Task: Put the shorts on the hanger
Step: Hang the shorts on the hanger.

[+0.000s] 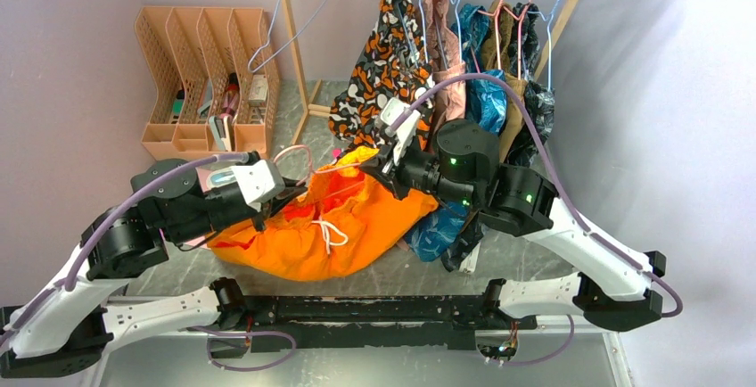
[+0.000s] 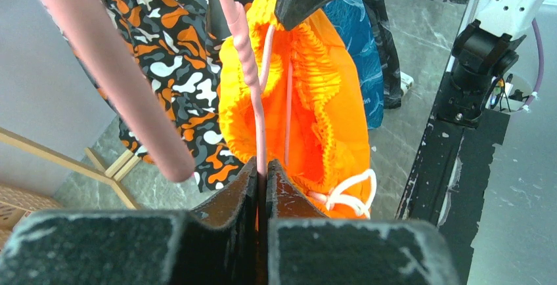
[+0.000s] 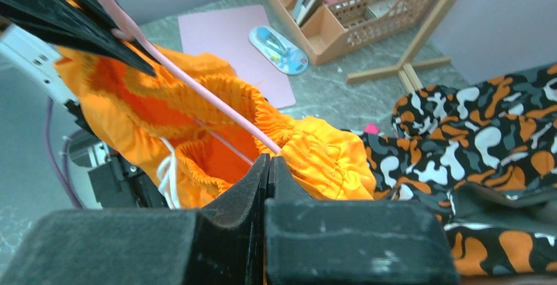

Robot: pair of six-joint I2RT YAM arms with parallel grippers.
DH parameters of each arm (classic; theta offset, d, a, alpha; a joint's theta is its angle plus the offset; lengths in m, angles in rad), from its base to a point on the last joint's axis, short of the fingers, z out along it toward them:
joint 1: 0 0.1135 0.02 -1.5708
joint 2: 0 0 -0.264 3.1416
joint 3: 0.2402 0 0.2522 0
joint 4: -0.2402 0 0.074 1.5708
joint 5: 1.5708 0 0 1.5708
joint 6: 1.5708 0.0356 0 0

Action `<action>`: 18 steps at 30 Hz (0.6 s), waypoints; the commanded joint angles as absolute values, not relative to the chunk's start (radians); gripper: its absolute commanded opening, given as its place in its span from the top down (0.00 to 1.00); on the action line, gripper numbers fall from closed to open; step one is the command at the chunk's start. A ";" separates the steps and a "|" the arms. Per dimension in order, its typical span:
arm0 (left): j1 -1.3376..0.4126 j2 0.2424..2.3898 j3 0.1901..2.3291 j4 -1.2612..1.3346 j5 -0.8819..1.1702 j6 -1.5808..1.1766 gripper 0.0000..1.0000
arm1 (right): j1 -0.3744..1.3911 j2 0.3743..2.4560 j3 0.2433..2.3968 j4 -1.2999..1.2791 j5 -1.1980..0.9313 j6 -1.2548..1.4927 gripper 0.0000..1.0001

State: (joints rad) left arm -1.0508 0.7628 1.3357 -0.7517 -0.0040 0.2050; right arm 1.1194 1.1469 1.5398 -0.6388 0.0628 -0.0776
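My claw (image 3: 269, 163) is pressed tight, fingers meeting on the hanger (image 3: 223, 104). Its pink wire slants away over the shorts (image 3: 328, 153) to the left gripper (image 3: 121, 35), which pinches it above their far side. The shorts bunch against my fingertips, waistband gaping, with the white drawstring (image 3: 167, 173) dangling at their left edge. Beyond the shorts lie a pink mat (image 3: 230, 35) and a peach organiser (image 3: 355, 9). A patterned garment (image 3: 473, 121) touches their right side.

No readable text anywhere (items in the desk organizer (image 1: 192, 57) too small).
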 commanded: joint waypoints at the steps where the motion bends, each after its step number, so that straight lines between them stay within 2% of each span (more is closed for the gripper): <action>1: -1.050 0.776 1.332 -0.612 0.040 0.215 0.93 | 1.122 1.170 1.595 -0.519 -0.031 -0.053 1.00; 6: -1.050 0.770 1.338 -0.619 0.039 0.218 0.93 | 1.122 1.220 1.654 -0.567 -0.125 -0.082 1.00; 7: -1.049 0.764 1.342 -0.625 0.043 0.219 0.93 | 1.122 1.215 1.663 -0.589 -0.146 -0.096 0.92; 8: -1.050 0.757 1.345 -0.633 0.054 0.219 0.93 | 1.122 1.204 1.665 -0.605 -0.164 -0.115 0.66; 9: -1.049 0.747 1.345 -0.637 0.068 0.219 0.93 | 1.122 1.190 1.666 -0.617 -0.183 -0.126 0.54; 11: -1.050 0.729 1.343 -0.641 0.109 0.222 0.93 | 1.122 1.170 1.683 -0.643 -0.220 -0.144 0.44; 13: -1.049 0.720 1.342 -0.649 0.162 0.228 0.93 | 1.122 1.175 1.728 -0.684 -0.244 -0.160 0.41; 18: -1.050 0.722 1.348 -0.676 0.235 0.229 0.93 | 1.123 1.198 1.831 -0.749 -0.261 -0.203 0.40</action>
State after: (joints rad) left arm -1.0508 0.7258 1.3289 -0.7139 0.1257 0.2192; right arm 1.1206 1.2034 1.7603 -0.6910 -0.2085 -0.1509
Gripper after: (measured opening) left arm 0.087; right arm 0.601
